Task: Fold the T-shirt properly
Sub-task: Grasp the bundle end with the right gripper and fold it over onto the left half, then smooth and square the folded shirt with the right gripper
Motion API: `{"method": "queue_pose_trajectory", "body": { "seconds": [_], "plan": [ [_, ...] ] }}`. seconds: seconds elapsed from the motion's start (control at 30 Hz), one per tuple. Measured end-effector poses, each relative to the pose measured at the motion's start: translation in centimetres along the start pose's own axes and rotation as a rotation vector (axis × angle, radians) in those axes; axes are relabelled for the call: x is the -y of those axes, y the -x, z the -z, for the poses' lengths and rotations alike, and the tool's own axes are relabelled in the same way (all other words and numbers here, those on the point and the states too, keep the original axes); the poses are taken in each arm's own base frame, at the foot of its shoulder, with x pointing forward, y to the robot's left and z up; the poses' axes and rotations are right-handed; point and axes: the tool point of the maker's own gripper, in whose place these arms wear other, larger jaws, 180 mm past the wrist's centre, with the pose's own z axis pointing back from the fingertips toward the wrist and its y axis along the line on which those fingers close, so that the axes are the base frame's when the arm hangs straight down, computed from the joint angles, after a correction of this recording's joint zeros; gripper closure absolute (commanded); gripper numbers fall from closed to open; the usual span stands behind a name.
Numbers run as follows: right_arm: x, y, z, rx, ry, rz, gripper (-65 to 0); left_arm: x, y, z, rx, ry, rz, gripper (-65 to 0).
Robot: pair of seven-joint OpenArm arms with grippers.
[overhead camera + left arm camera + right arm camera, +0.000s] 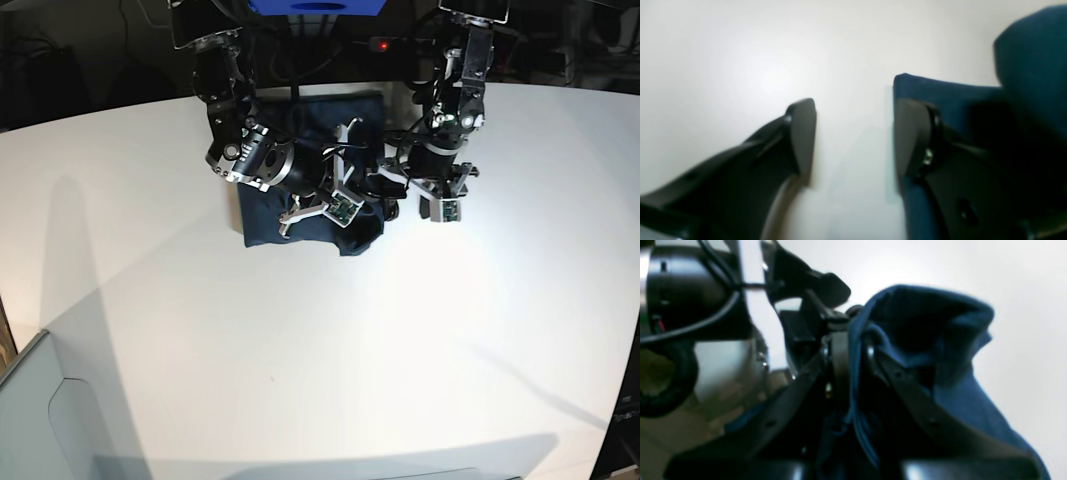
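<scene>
The dark navy T-shirt (265, 215) lies bunched and partly folded on the white table (330, 340) at the back middle. My right gripper (855, 350) is shut on a raised fold of the T-shirt (953, 396), with cloth pinched between its fingers; in the base view it (368, 208) is at the shirt's right edge. My left gripper (855, 136) is open and empty well above the table, its right finger (912, 133) against the edge of the T-shirt (957, 96). In the base view it (392, 192) is close beside the right gripper.
The left arm's wrist and cables (690, 293) crowd the right wrist view, very near the right gripper. A grey box corner (35, 420) sits at the front left. Dark equipment (320, 40) stands behind the table's back edge.
</scene>
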Motion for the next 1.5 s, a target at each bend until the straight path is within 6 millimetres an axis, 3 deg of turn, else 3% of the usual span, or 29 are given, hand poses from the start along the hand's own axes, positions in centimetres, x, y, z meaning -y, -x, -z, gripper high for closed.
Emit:
{"method": "queue_pose_trajectory", "body": {
  "seconds": [0.13,0.3,0.4,0.5,0.57,0.73,0.83,1.07,1.2,1.37,1.5],
  "plan": [
    [-0.2,1.2,0.3,-0.031,-0.016,0.009,-3.9,-0.3,0.2,-1.0,-0.025,-0.004,0.012,-36.5],
    [-0.2,1.8,0.3,-0.045,-0.019,0.012,-28.8,-0.8,-0.2,-3.2,-0.018,-0.009,0.050,-36.6],
    [0.4,1.8,-0.9,-0.052,0.010,-0.019,-42.0,-1.8,-2.1,-4.1,0.033,-0.028,0.052,-36.6],
    [0.7,-1.0,-3.8,0.030,0.075,-0.072,-47.4,-4.9,-4.4,-6.1,0.105,-0.110,0.046,-36.6],
    [1.0,-2.3,-5.5,0.084,0.111,-0.086,-47.3,-6.8,-4.7,-7.2,0.113,-0.161,0.043,-36.6],
    [3.6,0.5,-8.1,0.004,0.210,-0.066,-47.3,-10.5,-5.5,-8.7,0.134,-0.261,0.032,-36.6],
    [3.9,2.8,-7.8,-0.054,0.201,-0.032,-47.3,-11.5,-6.1,-9.1,0.152,-0.289,0.028,-36.6],
    [3.6,4.4,-6.6,-0.076,0.165,0.008,-46.6,-11.8,-6.3,-9.3,0.156,-0.297,0.029,-36.6],
    [4.1,3.9,-6.6,-0.066,0.173,-0.003,-32.5,-11.8,-6.1,-9.3,0.154,-0.298,0.028,-36.6],
    [4.0,4.0,-6.6,-0.068,0.171,-0.001,-0.3,-11.8,-6.0,-9.3,0.152,-0.299,0.026,-36.6],
    [3.5,4.2,-6.6,-0.070,0.164,0.002,-0.1,-11.8,-6.1,-9.3,0.152,-0.298,0.027,-36.6]
  ]
}}
